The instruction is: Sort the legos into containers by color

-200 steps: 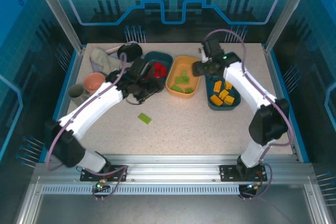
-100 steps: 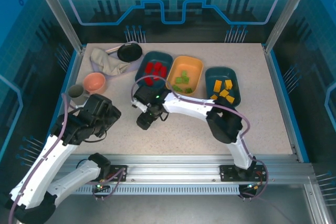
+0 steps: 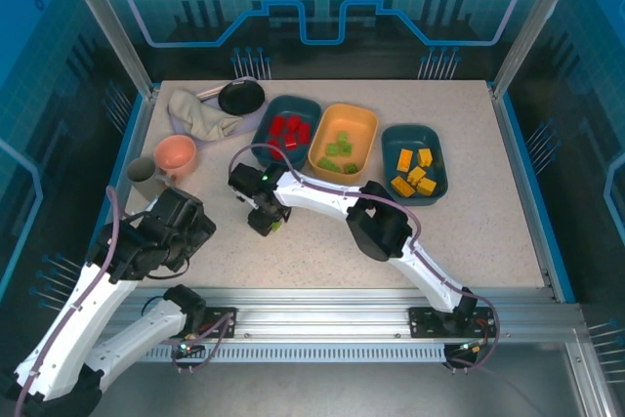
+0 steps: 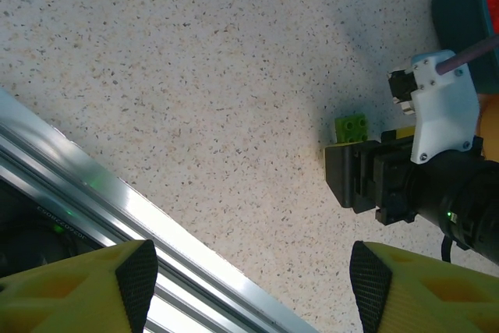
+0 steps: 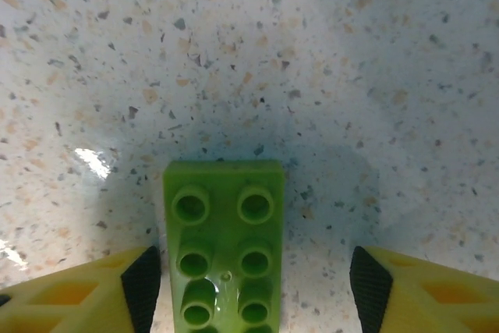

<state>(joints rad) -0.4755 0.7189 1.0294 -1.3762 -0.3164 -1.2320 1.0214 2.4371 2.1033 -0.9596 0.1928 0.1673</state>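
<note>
One light green brick point(image 5: 225, 249) lies flat on the table, studs up. My right gripper point(image 5: 255, 286) is open low over it, one pad point(image 5: 143, 285) close to its left side and the other further off. From above, the right gripper point(image 3: 264, 217) covers most of the green brick point(image 3: 277, 226). The left wrist view has the same green brick point(image 4: 352, 126) beside the right gripper point(image 4: 366, 185). My left gripper point(image 4: 251, 282) is open over bare table with nothing in it. A teal tub point(image 3: 271, 116) holds red bricks, the yellow-orange tub point(image 3: 363, 120) green ones, the other teal tub point(image 3: 437, 146) orange ones.
A pink bowl point(image 3: 176, 153), a grey cup point(image 3: 143, 175), a crumpled cloth point(image 3: 195, 114) and a black pan point(image 3: 241, 97) stand at the back left. The aluminium front rail point(image 4: 117, 216) runs in front of my left gripper.
Both arms have left the tubs. The left arm has drawn back to the front left. The right arm has swung across and settled over the green brick.
</note>
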